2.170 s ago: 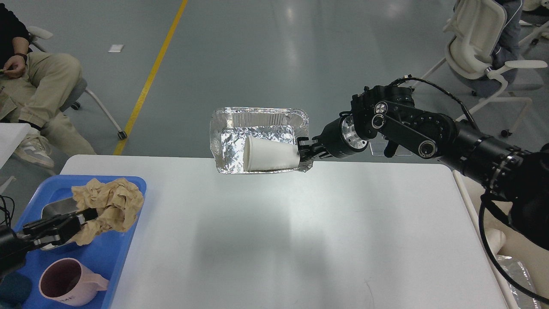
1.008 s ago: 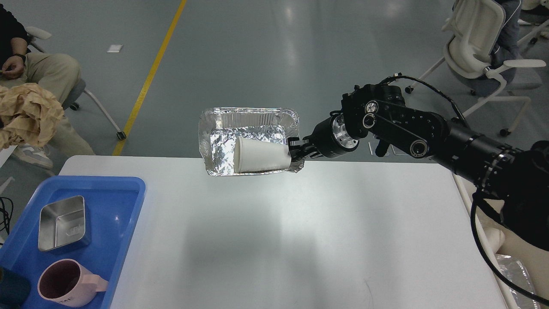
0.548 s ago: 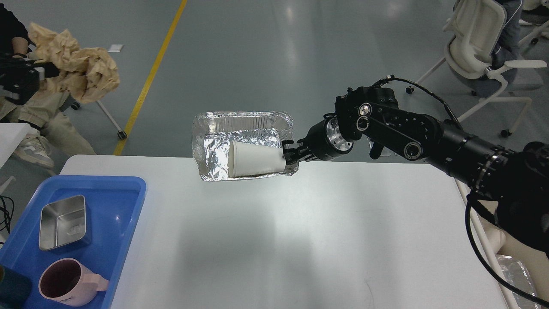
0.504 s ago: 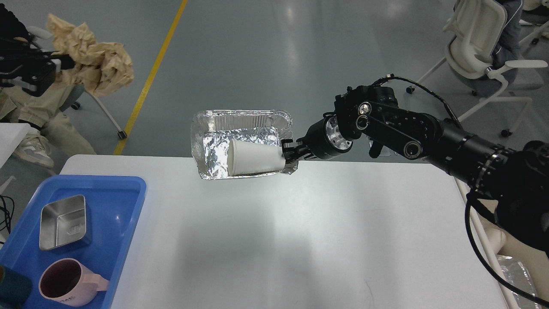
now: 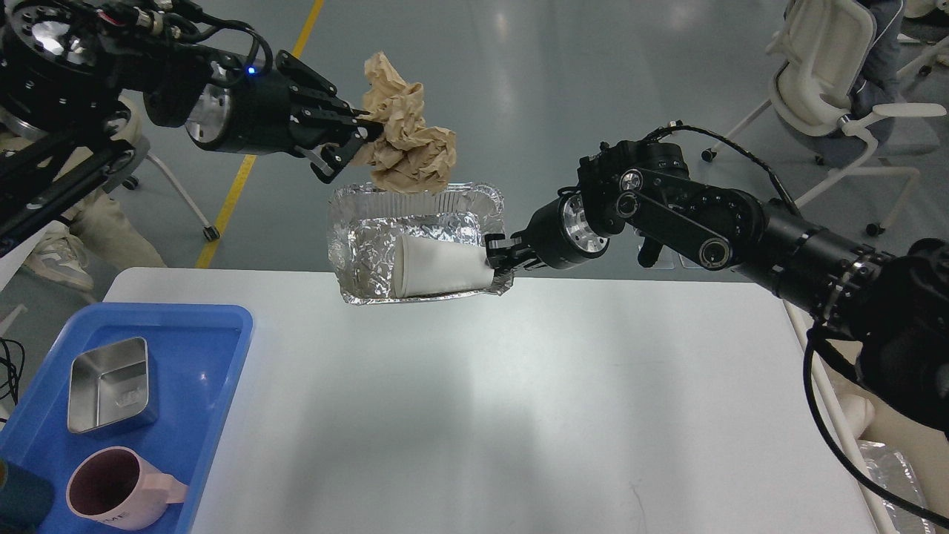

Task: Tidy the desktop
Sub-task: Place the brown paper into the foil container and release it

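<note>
Stretching wide below both arms, the white counter (image 5: 474, 400) fills the lower view, bare across its middle. Over its far edge the right tool (image 5: 498, 252) is clenched on a foil tray's (image 5: 371, 245) rim, a white paper cup (image 5: 437, 267) lying inside. Above the tray, the left tool (image 5: 354, 141) grips crumpled brown paper (image 5: 404, 148). At the counter's left edge, a blue tray (image 5: 207, 334) holds a steel tin (image 5: 111, 384) and pink mug (image 5: 118, 486).
</note>
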You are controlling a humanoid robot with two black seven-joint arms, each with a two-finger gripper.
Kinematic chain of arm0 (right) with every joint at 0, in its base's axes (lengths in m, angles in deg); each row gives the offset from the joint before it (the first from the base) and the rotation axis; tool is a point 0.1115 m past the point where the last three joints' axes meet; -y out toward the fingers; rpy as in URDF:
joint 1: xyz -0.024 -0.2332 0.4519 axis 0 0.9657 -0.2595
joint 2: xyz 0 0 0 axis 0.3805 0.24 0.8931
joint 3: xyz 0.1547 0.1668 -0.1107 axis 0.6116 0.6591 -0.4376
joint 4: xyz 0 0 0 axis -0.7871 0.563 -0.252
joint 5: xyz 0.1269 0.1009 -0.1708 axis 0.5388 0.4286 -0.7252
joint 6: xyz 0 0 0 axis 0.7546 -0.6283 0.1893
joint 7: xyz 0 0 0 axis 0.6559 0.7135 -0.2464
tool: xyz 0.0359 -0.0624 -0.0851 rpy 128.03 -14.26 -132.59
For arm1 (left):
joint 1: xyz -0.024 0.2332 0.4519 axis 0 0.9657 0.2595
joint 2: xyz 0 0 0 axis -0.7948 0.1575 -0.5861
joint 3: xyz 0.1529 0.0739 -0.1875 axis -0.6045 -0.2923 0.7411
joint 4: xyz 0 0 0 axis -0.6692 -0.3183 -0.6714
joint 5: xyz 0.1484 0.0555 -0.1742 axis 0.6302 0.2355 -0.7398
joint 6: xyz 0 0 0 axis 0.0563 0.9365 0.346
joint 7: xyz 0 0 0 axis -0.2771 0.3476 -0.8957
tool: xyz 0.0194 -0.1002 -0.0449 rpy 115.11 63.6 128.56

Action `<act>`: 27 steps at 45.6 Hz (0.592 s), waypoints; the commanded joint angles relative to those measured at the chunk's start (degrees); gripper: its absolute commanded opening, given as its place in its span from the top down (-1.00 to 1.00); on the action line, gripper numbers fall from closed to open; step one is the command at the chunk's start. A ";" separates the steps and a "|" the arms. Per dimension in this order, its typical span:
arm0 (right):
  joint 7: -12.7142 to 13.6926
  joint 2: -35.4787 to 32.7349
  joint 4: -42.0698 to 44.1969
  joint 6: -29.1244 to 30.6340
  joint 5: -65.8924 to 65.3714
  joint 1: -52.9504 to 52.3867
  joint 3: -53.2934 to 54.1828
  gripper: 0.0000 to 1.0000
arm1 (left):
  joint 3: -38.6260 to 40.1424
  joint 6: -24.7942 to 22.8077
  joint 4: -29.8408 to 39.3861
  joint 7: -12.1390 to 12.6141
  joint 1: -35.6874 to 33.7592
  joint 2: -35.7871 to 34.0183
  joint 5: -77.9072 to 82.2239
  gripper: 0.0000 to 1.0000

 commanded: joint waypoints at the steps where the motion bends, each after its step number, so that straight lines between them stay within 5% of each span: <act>1: 0.00 -0.20 -0.01 0.00 0.08 -0.26 -0.01 1.00 | -0.35 -0.71 -0.22 0.10 0.67 2.78 0.75 0.83; 15: 0.00 -1.43 -1.06 0.00 0.08 -0.26 0.60 1.00 | -5.19 -0.10 -0.22 0.54 1.10 2.96 0.49 0.68; 21: 0.00 -1.52 -1.06 0.00 0.08 -0.26 0.69 1.00 | -4.31 -0.10 -0.30 1.06 1.19 2.87 0.05 0.22; 27: 0.00 -1.52 -1.06 0.00 0.08 -0.17 0.69 1.00 | -4.22 -0.01 -0.22 1.77 1.19 2.52 -2.85 -0.46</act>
